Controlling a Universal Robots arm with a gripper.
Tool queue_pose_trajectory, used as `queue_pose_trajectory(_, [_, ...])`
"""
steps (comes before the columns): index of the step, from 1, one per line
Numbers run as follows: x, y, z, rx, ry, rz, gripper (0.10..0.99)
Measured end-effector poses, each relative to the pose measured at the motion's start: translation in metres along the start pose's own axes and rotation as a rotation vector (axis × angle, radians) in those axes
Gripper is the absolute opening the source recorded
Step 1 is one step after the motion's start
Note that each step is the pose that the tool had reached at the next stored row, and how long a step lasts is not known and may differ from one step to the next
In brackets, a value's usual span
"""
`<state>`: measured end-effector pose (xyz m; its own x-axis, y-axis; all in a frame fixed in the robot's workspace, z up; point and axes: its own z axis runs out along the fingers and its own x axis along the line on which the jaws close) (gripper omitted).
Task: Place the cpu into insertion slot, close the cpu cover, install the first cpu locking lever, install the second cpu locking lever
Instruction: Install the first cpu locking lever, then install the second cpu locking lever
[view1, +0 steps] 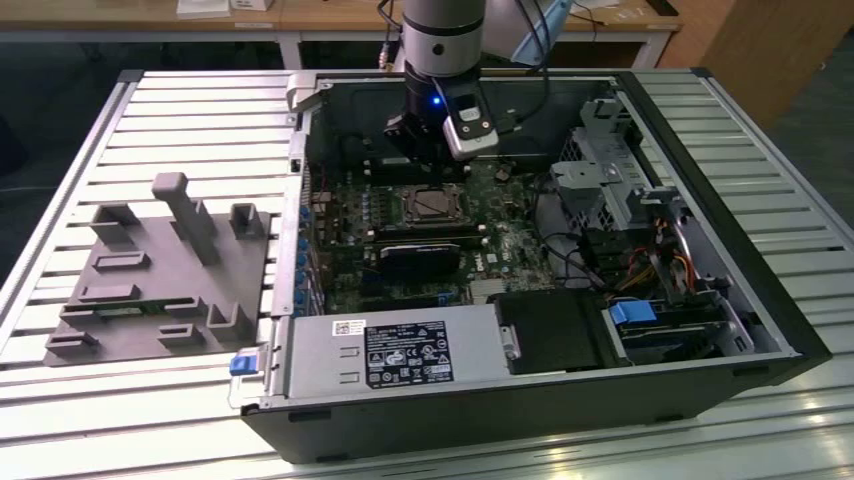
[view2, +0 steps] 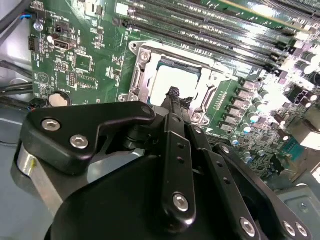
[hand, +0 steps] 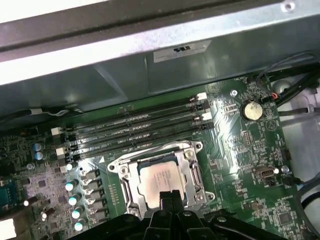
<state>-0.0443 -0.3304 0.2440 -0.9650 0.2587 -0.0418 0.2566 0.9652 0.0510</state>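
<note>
An open computer case (view1: 534, 330) fills the exterior view's centre. Its motherboard (hand: 240, 165) holds the insertion slot (hand: 192, 172), cpu (hand: 159, 177) seated, cpu cover (hand: 150, 152) down. The end effector (hand: 170, 199), fingers pressed together, hovers at the slot's edge.

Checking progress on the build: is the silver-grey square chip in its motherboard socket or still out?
In. The silver-grey square chip lies flat inside the silvery-rimmed square socket in both wrist views, framed by metal on all sides.

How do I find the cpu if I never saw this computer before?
Look inside the open computer case, at the green motherboard. Next to the long black memory slots sits a silvery metal frame; the cpu is the flat, shiny grey square inside it.
</note>
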Motion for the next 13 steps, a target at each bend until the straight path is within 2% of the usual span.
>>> queue_pose_trajectory(13, [-0.0005, -0.0018, -0.0001, -0.001, 0.0001, 0.000, 0.102])
